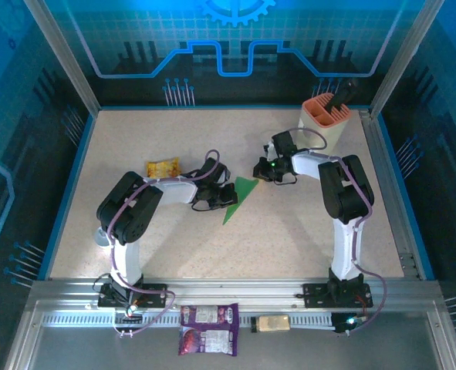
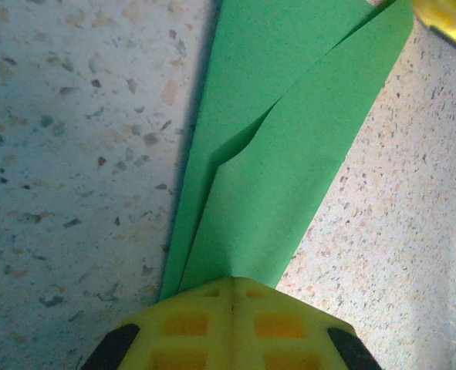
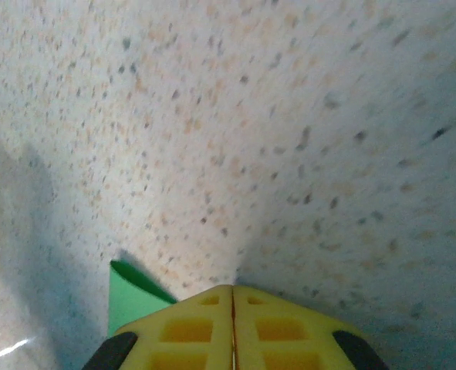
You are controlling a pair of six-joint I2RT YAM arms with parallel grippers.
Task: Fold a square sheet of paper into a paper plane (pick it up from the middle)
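Top view: left hand [image 1: 228, 194] pressed together, touching the green plane [image 1: 241, 194] at bench [image 1: 289, 247] centre; right hand [image 1: 259, 170] slightly open by its 1 o'clock tip. Packet [image 1: 163, 166] at 10 o'clock, holder [image 1: 325, 119] at 1 o'clock.
Left wrist: closed fingers [image 2: 189, 331] meet the plane [image 2: 282, 154].
Right wrist: slightly open fingers [image 3: 189, 331] on the speckled bench [image 3: 274, 116]; plane corner [image 3: 131, 299] at 8 o'clock.

Mid-table [image 1: 289, 239] lies the paper plane [image 1: 240, 194], the left gripper [image 1: 229, 197] at its left edge, the right gripper [image 1: 260, 171] just behind it, a snack packet [image 1: 163, 167] farther left.
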